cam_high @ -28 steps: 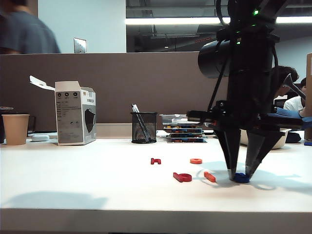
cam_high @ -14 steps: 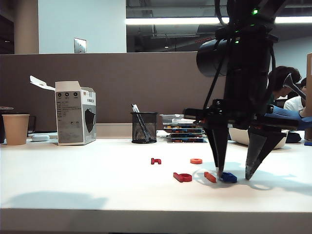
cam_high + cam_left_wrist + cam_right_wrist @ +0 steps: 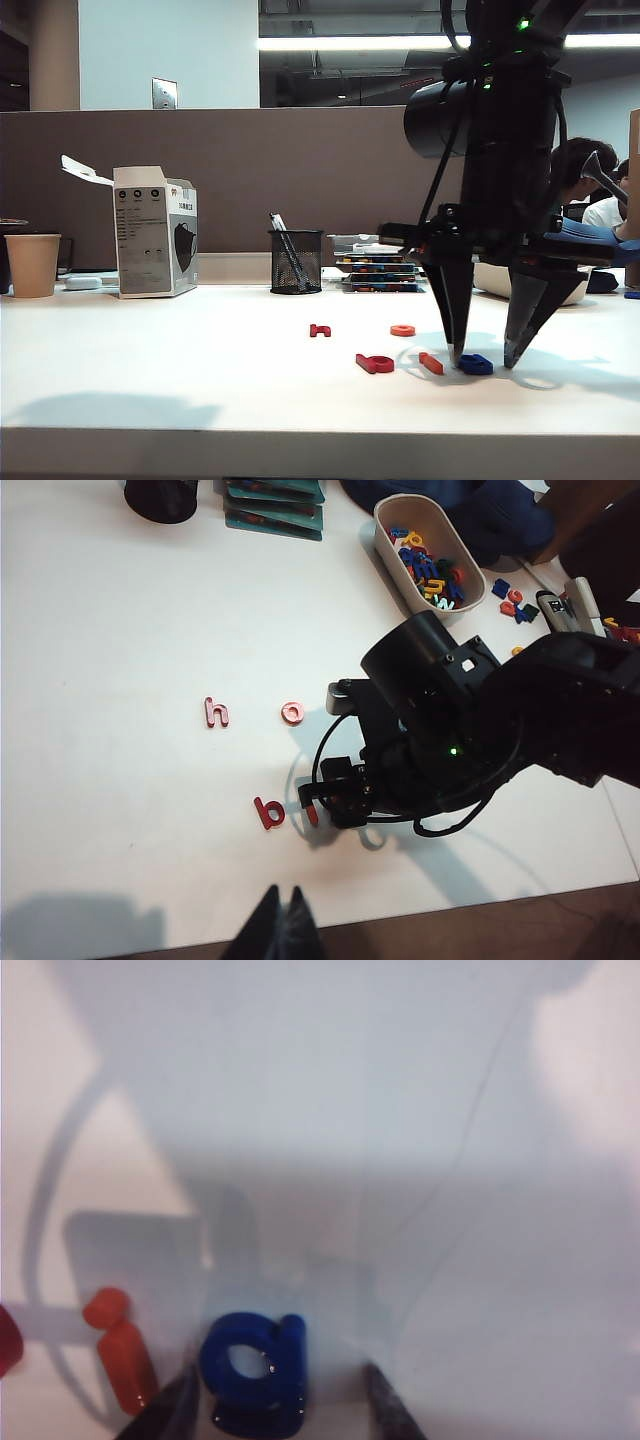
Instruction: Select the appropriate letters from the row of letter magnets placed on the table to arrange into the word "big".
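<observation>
On the white table, going from left to right, there is a paper cup, then a white box, then a black pen cup. In front of the pen cup lies a small dark red letter, with an orange ring letter further along. Closer to the front edge the red b, the orange i and the blue g lie flat in a row, near each other. The right gripper points down over the g with its two fingers spread apart; the g sits loose between them, right by one tip. The left gripper hangs above the table, away from the letters, with its tips pressed together and nothing in them
</observation>
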